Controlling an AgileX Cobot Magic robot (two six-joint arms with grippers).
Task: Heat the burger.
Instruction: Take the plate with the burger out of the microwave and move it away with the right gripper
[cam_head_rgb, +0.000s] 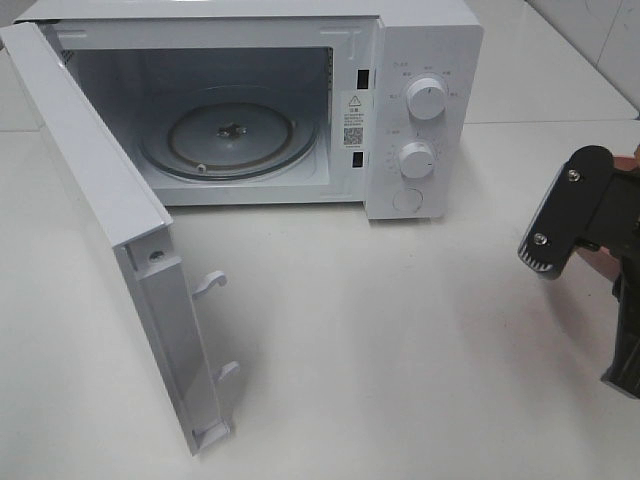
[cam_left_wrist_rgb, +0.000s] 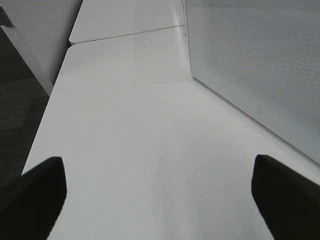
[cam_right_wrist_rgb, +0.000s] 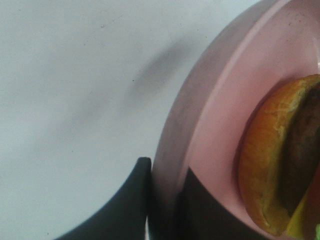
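The burger (cam_right_wrist_rgb: 265, 170) shows only in the right wrist view: a golden-brown bun with a dark patty and a bit of yellow cheese, lying on a round pink plate (cam_right_wrist_rgb: 225, 100). My right gripper (cam_right_wrist_rgb: 162, 205) is shut on that plate's rim, one finger on each side. In the high view the right gripper (cam_head_rgb: 570, 240) sits at the far right edge, to the right of the microwave (cam_head_rgb: 430, 60); the burger is out of sight there. My left gripper (cam_left_wrist_rgb: 160, 195) is open over bare table with nothing between its fingers.
The white microwave stands at the back with its door (cam_head_rgb: 90, 200) swung wide open to the left. Its glass turntable (cam_head_rgb: 230, 135) has nothing on it. The door's dotted outer face (cam_left_wrist_rgb: 260, 65) stands close to the left gripper. White table spreads in front.
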